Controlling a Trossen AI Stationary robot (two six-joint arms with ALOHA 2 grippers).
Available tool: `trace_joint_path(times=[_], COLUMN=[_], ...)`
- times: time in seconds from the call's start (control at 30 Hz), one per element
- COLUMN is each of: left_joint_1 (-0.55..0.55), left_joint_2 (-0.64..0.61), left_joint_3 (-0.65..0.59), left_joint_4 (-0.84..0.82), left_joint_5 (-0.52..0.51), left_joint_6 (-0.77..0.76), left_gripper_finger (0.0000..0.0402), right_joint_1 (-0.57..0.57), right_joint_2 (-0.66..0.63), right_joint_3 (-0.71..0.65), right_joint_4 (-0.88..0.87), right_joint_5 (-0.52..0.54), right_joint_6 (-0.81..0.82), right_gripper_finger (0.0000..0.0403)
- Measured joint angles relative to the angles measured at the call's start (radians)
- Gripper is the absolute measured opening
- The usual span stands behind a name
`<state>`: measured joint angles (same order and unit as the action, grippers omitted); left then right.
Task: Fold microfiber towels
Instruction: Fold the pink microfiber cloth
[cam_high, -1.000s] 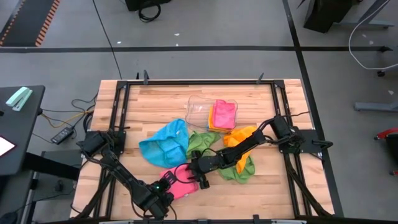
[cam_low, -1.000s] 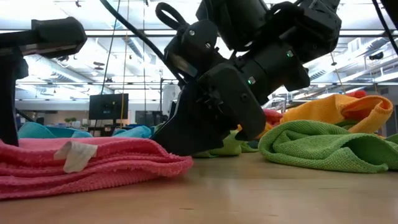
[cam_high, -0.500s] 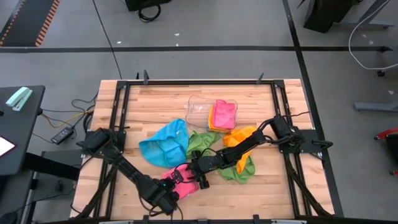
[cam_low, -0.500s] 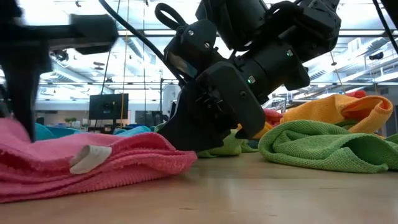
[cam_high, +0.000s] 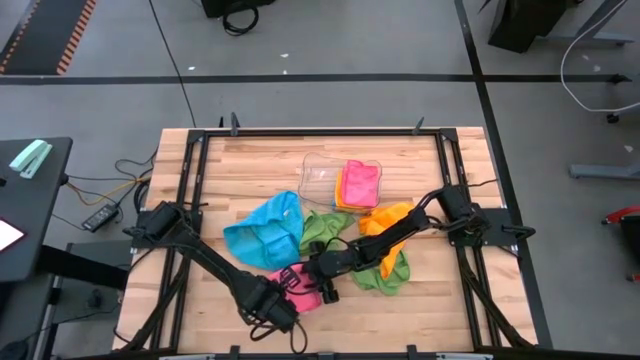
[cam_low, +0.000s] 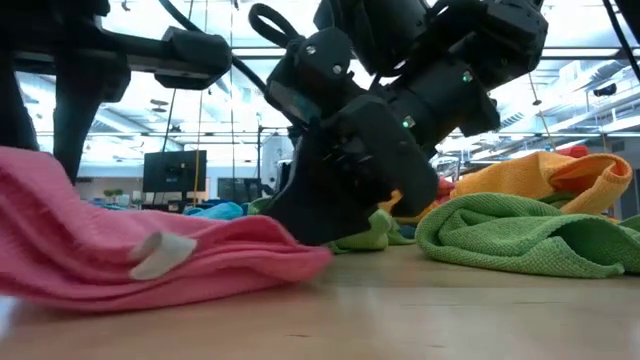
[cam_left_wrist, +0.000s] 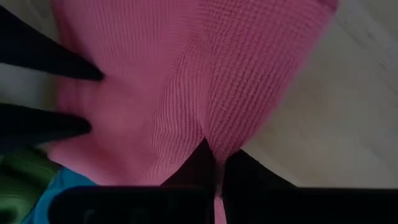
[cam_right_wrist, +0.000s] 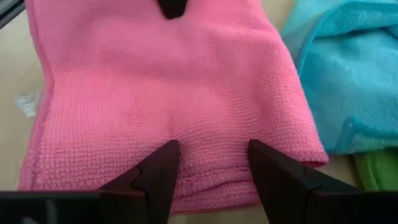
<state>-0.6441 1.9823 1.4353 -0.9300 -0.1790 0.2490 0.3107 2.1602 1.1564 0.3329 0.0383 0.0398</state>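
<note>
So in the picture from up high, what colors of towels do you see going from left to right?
Blue towel → pink towel held at the table's front → orange towel.

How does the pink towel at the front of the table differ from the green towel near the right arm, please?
The pink towel is held by one gripper: the left gripper is shut on one edge and lifts it, while the right gripper's open fingers press on it. The green towel is not held by either gripper. The pink towel is spread fairly smooth; the green one lies crumpled in a heap. Both are plain, nubby cloths on the wooden table.
</note>
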Motion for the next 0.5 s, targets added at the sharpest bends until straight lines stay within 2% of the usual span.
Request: trace_joint_path(times=[0.13, 0.3, 0.4, 0.5], left_joint_1=[-0.004, -0.006, -0.005, -0.003], left_joint_2=[0.000, 0.000, 0.000, 0.000], left_joint_3=[0.000, 0.000, 0.000, 0.000], left_joint_4=[0.002, 0.001, 0.001, 0.003], left_joint_5=[-0.001, 0.000, -0.001, -0.004], left_joint_6=[-0.031, -0.036, -0.036, -0.036], left_gripper_finger=[0.0038, 0.0022, 0.0014, 0.0021], right_joint_1=[0.000, 0.000, 0.007, 0.020], right_joint_2=[-0.059, -0.122, -0.132, -0.101], right_joint_3=[-0.006, -0.005, -0.005, -0.002], right_joint_4=[-0.074, -0.079, -0.028, 0.097], right_joint_5=[-0.002, 0.006, 0.005, -0.029], right_joint_6=[-0.026, -0.033, -0.016, -0.006], right_gripper_finger=[0.0204, 0.0204, 0.0204, 0.0204])
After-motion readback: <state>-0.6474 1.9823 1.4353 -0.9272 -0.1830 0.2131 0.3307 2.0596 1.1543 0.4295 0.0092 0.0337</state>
